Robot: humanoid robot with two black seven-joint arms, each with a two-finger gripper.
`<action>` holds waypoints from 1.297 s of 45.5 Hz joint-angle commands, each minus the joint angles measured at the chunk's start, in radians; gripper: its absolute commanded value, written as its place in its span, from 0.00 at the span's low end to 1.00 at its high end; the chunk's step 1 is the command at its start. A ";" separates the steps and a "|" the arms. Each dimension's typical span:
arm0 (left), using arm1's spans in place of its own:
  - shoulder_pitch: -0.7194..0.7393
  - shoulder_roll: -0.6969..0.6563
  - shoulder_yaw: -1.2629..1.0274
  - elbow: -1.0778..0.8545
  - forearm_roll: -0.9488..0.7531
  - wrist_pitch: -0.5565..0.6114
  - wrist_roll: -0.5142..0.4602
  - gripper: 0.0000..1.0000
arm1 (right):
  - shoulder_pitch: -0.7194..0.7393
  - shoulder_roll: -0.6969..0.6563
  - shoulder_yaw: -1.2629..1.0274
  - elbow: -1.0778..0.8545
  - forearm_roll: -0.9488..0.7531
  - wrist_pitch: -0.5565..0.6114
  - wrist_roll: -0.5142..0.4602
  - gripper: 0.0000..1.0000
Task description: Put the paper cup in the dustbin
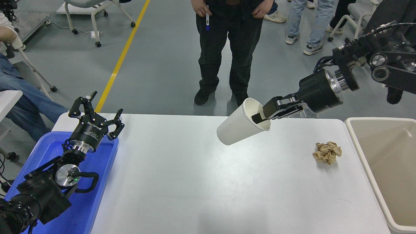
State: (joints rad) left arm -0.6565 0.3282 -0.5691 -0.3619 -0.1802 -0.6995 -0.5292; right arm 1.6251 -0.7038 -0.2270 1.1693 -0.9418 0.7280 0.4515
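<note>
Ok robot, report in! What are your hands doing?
Right gripper shut on paper cup, held over the table. Left gripper open, parked over blue tray. Dustbin to the right, paper ball between.

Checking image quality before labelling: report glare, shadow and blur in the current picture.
Head view: sharp throughout, no motion blur on the right gripper or the paper cup; soft sheen on the white table, a faint cup shadow on it; no glare patch on the blue tray; the dustbin evenly lit; the left gripper parked, crisp.

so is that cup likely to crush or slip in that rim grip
The cup is probably light: the right gripper holds it tilted by the rim alone. Thin paper walls could dent under pressure. A rim pinch might let it swing.
</note>
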 commanded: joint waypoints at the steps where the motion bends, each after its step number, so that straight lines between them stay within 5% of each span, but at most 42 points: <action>1: 0.000 0.000 0.000 0.000 -0.001 0.000 0.000 1.00 | -0.071 -0.025 0.008 -0.180 0.052 -0.005 -0.001 0.00; 45: 0.000 0.000 0.000 0.000 -0.001 0.000 0.000 1.00 | -0.448 -0.111 0.006 -1.074 0.253 -0.013 -0.005 0.00; 59: 0.000 0.000 0.000 0.000 -0.001 0.000 0.000 1.00 | -0.594 -0.094 -0.002 -1.151 0.253 -0.246 -0.054 0.00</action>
State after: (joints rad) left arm -0.6566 0.3282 -0.5691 -0.3620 -0.1803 -0.6995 -0.5292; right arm 1.1376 -0.8129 -0.2228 0.1002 -0.6997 0.6264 0.4359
